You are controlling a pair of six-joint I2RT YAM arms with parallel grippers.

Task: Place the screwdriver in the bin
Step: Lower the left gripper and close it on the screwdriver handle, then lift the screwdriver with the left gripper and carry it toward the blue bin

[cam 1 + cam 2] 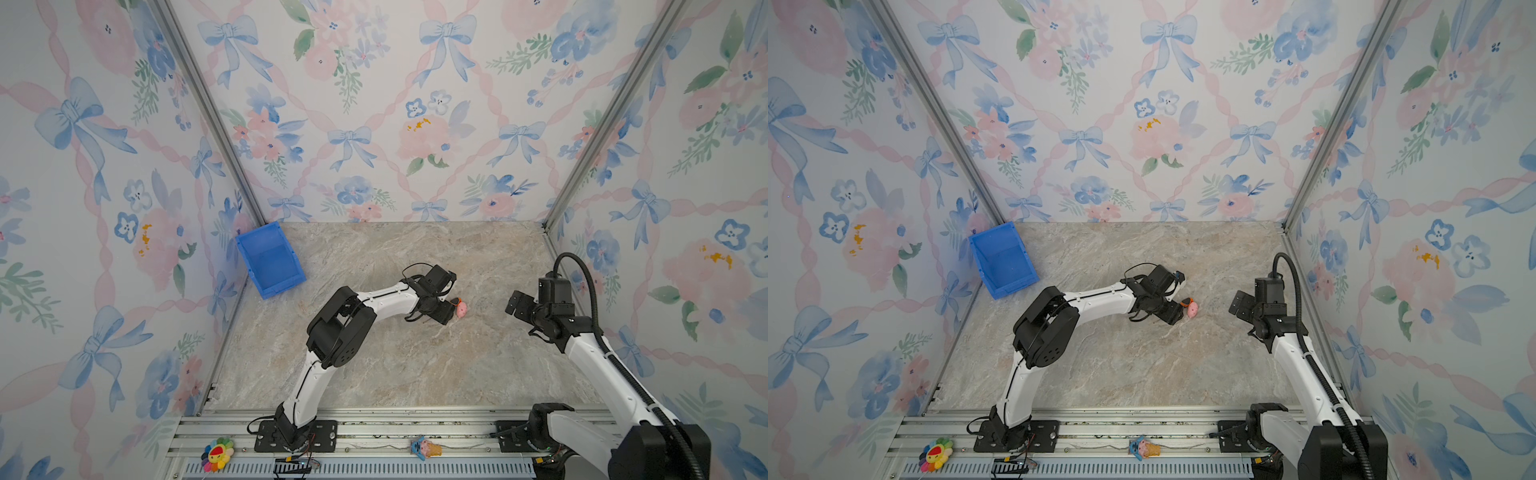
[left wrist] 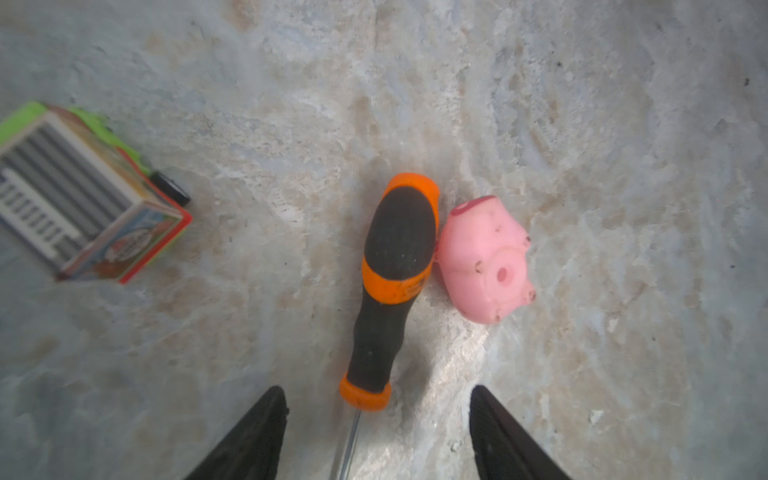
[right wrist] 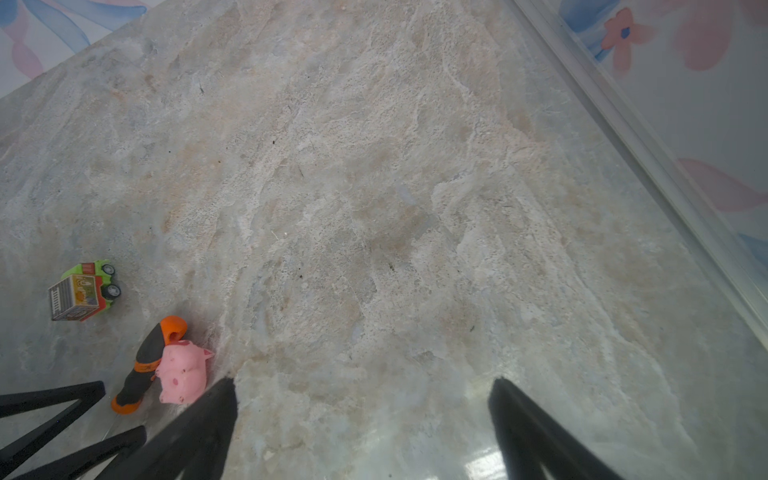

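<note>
1. Nearest edge: an aluminium rail (image 1: 415, 419) carries both arm bases. A flower-shaped toy (image 1: 218, 454) and an ice-cream-shaped toy (image 1: 424, 448) lie on it.
2. Beyond the rail lies the marble-patterned tabletop (image 1: 374, 365). The left arm extends over it toward the middle.
3. Left gripper (image 2: 376, 397): low over the tabletop at mid-table. Its fingers stand apart, one on each side of the thin metal shaft. The left wrist view shows a gap between each finger and the shaft.
4. Screwdriver (image 2: 395, 249): lies flat on the tabletop, outside the bin, its black-and-orange handle pointing away from the left gripper. In both top views only the orange end of the handle shows past the gripper.
5. Pink pig toy (image 2: 486, 257): on the tabletop, touching one side of the screwdriver handle.
6. Toy truck (image 2: 83, 199): on the tabletop on the handle's other side, apart from it.
7. Right gripper (image 3: 363, 386): held above the tabletop on the right, fingers apart with only bare surface showing between them. It is well apart from the screwdriver.
8. Bin (image 1: 266, 245): blue, open-topped, in the far left corner against the left wall, well apart from the screwdriver.
</note>
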